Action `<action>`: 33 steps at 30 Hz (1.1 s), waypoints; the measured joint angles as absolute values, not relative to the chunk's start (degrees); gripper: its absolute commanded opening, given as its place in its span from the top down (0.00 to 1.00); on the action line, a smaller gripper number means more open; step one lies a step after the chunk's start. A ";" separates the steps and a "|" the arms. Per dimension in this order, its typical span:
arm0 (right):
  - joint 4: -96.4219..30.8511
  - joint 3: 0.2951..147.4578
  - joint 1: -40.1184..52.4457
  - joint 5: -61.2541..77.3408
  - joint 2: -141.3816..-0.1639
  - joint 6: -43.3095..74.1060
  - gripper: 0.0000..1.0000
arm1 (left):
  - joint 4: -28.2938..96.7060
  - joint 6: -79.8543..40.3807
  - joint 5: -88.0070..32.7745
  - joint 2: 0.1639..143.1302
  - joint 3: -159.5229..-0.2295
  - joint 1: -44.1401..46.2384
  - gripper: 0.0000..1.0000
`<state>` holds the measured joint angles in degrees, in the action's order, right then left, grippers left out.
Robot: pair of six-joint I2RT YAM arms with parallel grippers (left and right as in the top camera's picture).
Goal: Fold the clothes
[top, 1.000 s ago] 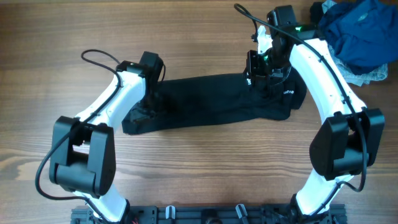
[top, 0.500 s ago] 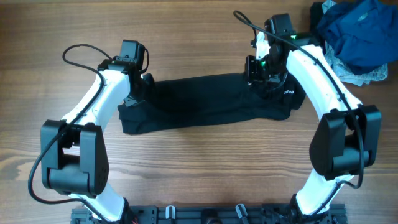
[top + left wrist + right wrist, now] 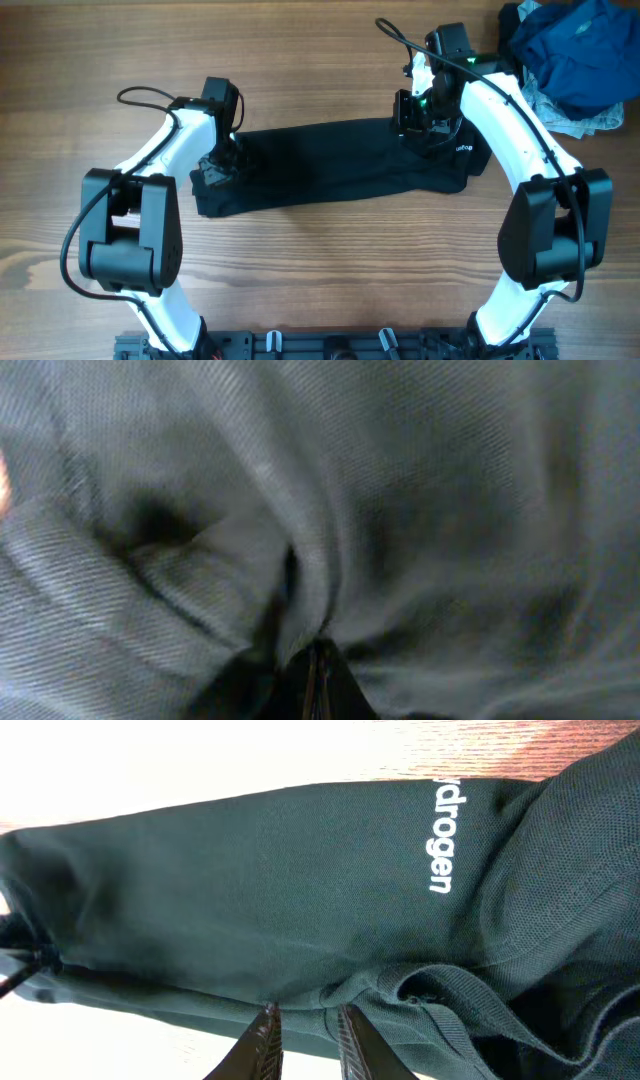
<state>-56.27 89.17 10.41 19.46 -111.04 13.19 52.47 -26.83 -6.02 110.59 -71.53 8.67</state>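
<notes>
A dark shirt [image 3: 330, 165] lies folded into a long strip across the middle of the table. My left gripper [image 3: 216, 170] is at its left end; in the left wrist view the fingertips [image 3: 318, 685] are pressed together in bunched cloth [image 3: 300, 510]. My right gripper [image 3: 413, 118] is at the right end by the collar. In the right wrist view its jaws [image 3: 307, 1038] stand narrowly apart with nothing between them, above the shirt [image 3: 250, 890], near the collar [image 3: 450, 1000] and white lettering [image 3: 443, 835].
A pile of blue and patterned clothes [image 3: 575, 50] lies at the back right corner. Bare wooden table [image 3: 330, 270] extends in front of the shirt. The left arm's cable [image 3: 150, 95] loops behind its wrist.
My left gripper swung left and back, then came forward onto the shirt's left end, which now lies slightly further left. The right arm has barely moved.
</notes>
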 measured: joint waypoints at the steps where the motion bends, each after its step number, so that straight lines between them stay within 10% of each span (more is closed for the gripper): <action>1: -56.29 89.17 10.41 19.46 -111.04 13.19 0.80 | 54.41 -26.81 -5.32 110.59 -71.53 8.49 0.96; 13: -56.31 89.17 10.41 19.46 -111.04 13.19 0.83 | 66.63 -30.09 8.08 108.27 -71.50 0.45 0.96; 22: -56.16 89.17 12.86 19.70 -115.37 13.37 0.86 | 48.01 -30.81 -10.92 104.95 -71.64 14.48 0.96; 33: -59.59 88.84 7.27 9.32 -119.07 16.84 0.82 | 48.01 -30.52 -12.80 112.33 -70.96 9.34 0.96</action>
<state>-59.59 88.84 7.27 9.32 -119.07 16.84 48.01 -30.52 -12.80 112.33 -70.96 9.34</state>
